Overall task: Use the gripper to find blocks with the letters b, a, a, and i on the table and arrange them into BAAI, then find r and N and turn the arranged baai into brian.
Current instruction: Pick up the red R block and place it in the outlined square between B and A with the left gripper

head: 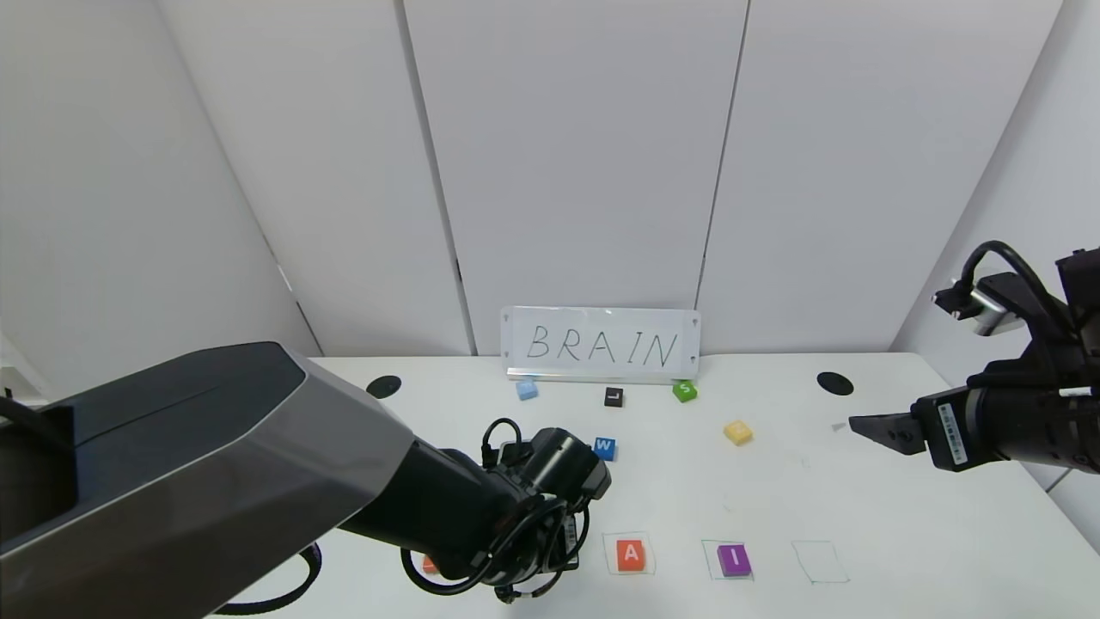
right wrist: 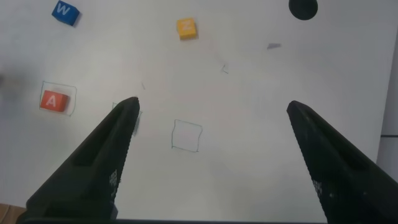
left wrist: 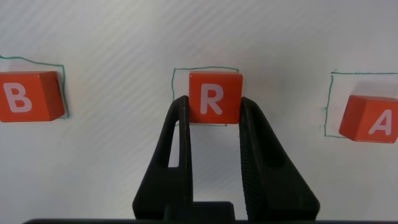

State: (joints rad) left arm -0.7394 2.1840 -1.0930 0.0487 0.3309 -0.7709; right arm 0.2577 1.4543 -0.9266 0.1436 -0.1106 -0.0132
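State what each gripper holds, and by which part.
Left gripper clamps the orange R block by its two opposite side faces. Right gripper holds nothing.

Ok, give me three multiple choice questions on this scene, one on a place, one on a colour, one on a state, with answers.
1. Where is the R block?
A. between the B block and an A block
B. by the sign
C. beside the W block

2. What colour is the I block?
A. green
B. purple
C. yellow

3. How is the left hand?
A. wide open above the table
B. out of sight
C. shut on the R block

Answers: 1 A, the left wrist view shows the row; 2 B, head view; 3 C, fingers press its sides.
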